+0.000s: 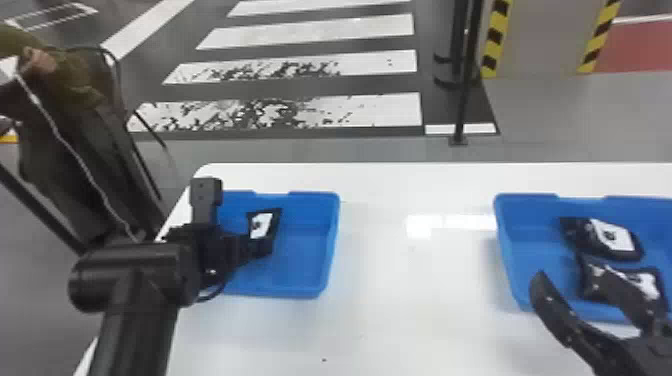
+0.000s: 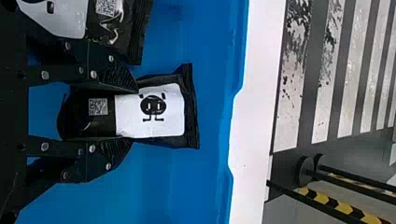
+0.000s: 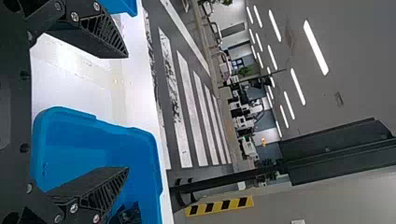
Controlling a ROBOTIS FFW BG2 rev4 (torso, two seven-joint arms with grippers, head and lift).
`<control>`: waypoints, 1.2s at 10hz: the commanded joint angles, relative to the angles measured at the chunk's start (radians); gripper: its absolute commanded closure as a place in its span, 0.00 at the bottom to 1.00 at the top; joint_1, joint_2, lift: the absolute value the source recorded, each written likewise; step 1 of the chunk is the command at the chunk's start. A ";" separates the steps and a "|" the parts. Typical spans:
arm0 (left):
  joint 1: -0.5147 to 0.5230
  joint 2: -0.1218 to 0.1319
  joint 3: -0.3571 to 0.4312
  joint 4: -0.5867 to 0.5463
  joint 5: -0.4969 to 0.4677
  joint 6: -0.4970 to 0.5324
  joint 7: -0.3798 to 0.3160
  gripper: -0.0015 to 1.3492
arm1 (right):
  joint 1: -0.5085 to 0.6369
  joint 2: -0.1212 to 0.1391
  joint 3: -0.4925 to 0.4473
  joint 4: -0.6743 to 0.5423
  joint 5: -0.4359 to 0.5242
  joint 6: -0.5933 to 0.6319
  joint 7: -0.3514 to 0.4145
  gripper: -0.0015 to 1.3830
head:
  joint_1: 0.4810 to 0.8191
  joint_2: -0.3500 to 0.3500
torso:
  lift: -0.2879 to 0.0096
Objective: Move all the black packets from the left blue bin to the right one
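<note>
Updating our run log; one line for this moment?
left tool: gripping black packet, left bin | right tool: open | right bin: packets

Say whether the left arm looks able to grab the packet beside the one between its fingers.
Probably not as things stand: the left gripper has a black packet between its fingers. The neighbouring packet lies beside one finger, likely reachable once they are free.

Large indoor hall — painted crosswalk [image 1: 350, 25], hazard stripes [image 1: 495, 36], ceiling lights [image 3: 316, 47]
</note>
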 commanded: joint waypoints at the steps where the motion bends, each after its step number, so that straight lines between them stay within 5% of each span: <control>1: 0.010 0.000 -0.005 -0.007 -0.008 -0.028 -0.018 0.90 | 0.000 0.000 -0.002 0.000 -0.007 0.003 0.000 0.13 | 0.63 0.75 | 0.50; 6: 0.175 0.011 -0.019 -0.306 0.030 -0.070 -0.050 0.90 | 0.000 -0.002 0.000 -0.014 -0.021 0.005 0.015 0.13 | 0.63 0.74 | 0.50; 9: 0.253 0.020 -0.119 -0.458 0.116 -0.183 -0.067 0.90 | -0.022 -0.006 0.020 -0.029 -0.055 0.013 0.037 0.14 | 0.63 0.65 | 0.50; 12: 0.278 0.024 -0.252 -0.488 0.211 -0.227 -0.076 0.90 | -0.081 -0.028 0.082 0.003 -0.114 0.027 0.046 0.14 | 0.63 0.53 | 0.50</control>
